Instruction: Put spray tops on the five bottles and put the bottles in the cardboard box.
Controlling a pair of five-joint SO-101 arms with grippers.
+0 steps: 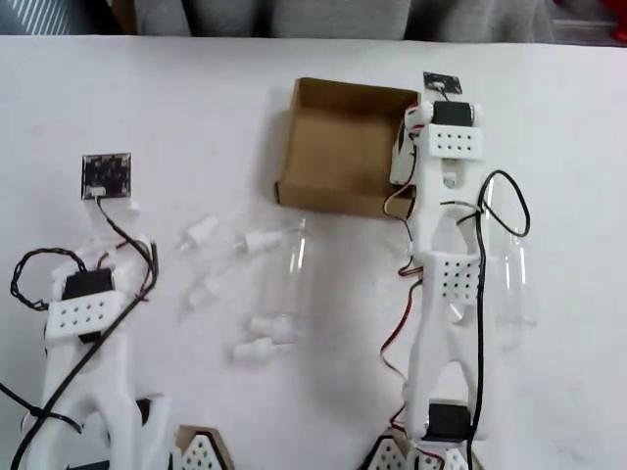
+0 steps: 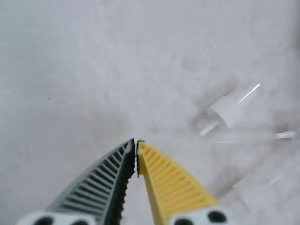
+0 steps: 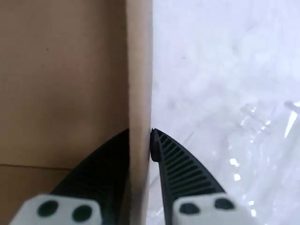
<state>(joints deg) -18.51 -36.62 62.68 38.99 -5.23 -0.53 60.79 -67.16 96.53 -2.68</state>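
Observation:
The cardboard box [image 1: 338, 147] lies open at the table's far middle. My right gripper [image 3: 140, 138] [image 1: 406, 147] is shut on the box's right wall [image 3: 139, 70], one finger inside and one outside. A clear bottle [image 1: 291, 279] without a top lies in the middle of the table, and another clear bottle [image 1: 511, 274] [image 3: 262, 136] lies right of the right arm. Several white spray tops lie loose: one [image 1: 201, 233] [image 2: 225, 111] near my left gripper, others [image 1: 261, 242] [image 1: 253, 350] around the middle bottle. My left gripper [image 2: 136, 142] is shut and empty just over the table.
The left arm [image 1: 83, 313] stands at the near left, with a black cable looped beside it. The right arm [image 1: 453, 284] stretches from the near edge to the box. Bare white table [image 1: 176, 108] lies at the far left.

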